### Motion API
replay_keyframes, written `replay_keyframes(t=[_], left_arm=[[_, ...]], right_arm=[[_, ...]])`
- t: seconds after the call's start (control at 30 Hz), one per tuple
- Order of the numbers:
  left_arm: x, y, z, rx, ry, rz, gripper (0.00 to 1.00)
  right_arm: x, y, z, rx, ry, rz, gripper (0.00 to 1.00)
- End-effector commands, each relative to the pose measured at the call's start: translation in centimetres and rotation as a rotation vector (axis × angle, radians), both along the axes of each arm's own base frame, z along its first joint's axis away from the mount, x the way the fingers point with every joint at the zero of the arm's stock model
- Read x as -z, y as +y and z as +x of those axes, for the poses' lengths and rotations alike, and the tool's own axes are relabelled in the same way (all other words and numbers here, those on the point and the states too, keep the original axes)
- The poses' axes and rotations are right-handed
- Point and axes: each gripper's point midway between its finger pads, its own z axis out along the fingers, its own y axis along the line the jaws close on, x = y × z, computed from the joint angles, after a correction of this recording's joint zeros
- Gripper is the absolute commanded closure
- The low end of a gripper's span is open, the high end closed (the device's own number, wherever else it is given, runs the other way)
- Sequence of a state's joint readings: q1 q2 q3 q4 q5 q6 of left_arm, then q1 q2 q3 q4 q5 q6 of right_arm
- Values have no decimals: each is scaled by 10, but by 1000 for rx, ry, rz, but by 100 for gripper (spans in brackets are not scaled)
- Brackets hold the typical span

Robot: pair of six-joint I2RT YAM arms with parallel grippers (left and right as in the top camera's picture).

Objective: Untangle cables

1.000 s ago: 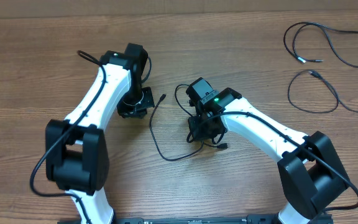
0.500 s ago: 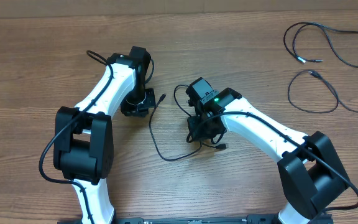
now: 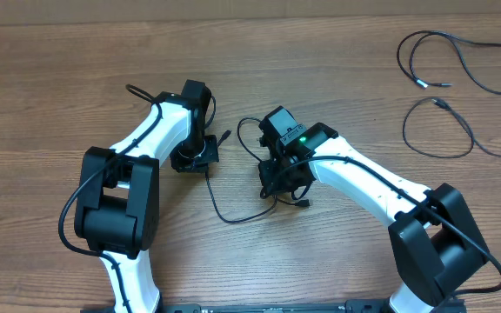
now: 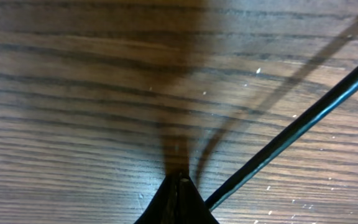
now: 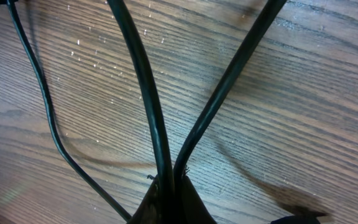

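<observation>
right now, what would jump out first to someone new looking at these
Mid-table, the right gripper is shut on a looped black cable, two strands running into its tips. The left gripper, also shut, sits beside that cable's other end, apparently without holding it. Two more loose cables lie spread at the far right edge.

The wooden table [image 3: 59,87] has a brown grain running side to side. A thin black middle cable [image 3: 213,187] lies near its centre, bending from a small plug at 12 o'clock down to 6 o'clock, then off toward 3 o'clock. Well apart, out at 2 o'clock, lies an upper loop [image 3: 399,56] of cable, and at its 6 o'clock a lower loop [image 3: 405,130].
</observation>
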State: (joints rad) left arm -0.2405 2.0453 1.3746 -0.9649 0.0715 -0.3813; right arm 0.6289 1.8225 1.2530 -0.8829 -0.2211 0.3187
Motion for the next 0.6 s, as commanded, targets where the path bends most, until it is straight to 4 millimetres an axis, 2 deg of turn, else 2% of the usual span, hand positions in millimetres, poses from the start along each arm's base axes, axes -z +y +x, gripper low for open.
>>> replay_keyframes(t=[0.0, 0.07, 0.23, 0.33, 0.57], left_arm=[[11, 0, -10, 23, 32, -2, 96], [11, -2, -10, 22, 31, -11, 96], [6, -35, -8, 46, 29, -191, 96], [4, -46, -6, 50, 18, -244, 96], [5, -56, -6, 42, 12, -241, 96]], right_arm=[[-3, 4, 5, 19, -1, 16, 96], [-3, 4, 5, 19, -2, 17, 96], [-6, 13, 3, 13, 12, 64, 96], [-9, 20, 3, 6, 18, 105, 96], [-12, 28, 1, -3, 32, 145, 96]])
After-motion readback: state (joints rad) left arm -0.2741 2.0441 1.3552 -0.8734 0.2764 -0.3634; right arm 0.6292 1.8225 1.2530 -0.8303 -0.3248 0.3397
